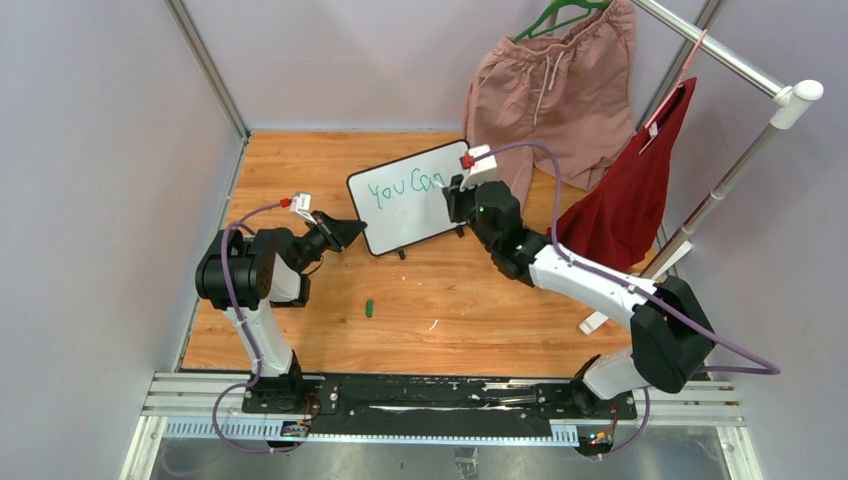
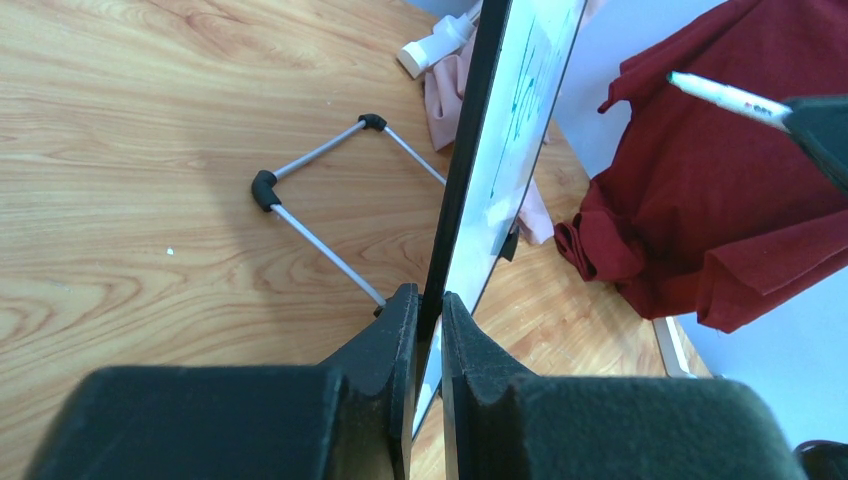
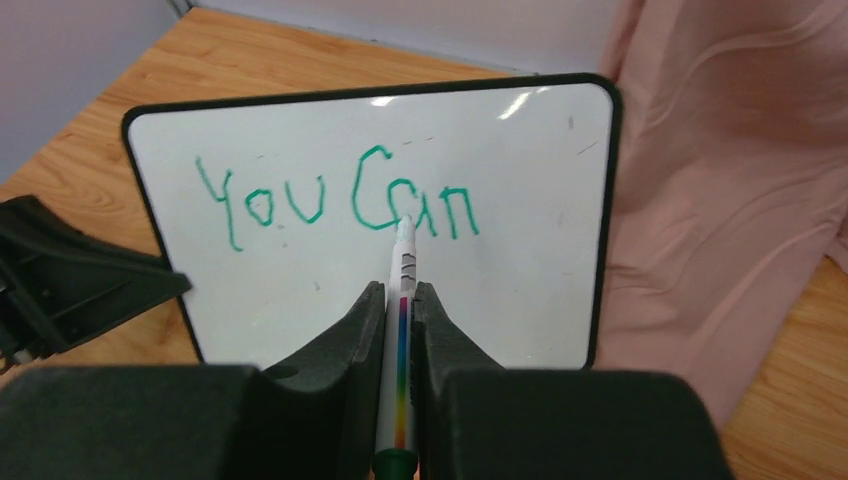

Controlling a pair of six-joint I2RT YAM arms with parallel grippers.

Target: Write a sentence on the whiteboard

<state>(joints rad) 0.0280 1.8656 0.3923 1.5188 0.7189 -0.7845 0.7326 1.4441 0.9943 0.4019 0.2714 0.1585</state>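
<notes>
The whiteboard stands tilted on the wooden table, white with a thin black frame. Green marker words "You Can" run along its upper half; the lower half is blank. My left gripper is shut on the board's left edge, pinching the black frame. My right gripper is shut on a white marker with a rainbow stripe. The marker's tip sits just off the board below the letters "an". From the left wrist view the marker shows at the upper right, apart from the board face.
A green marker cap lies on the table in front of the board. Pink shorts and a dark red garment hang from a rack at the back right. The board's wire stand rests behind it.
</notes>
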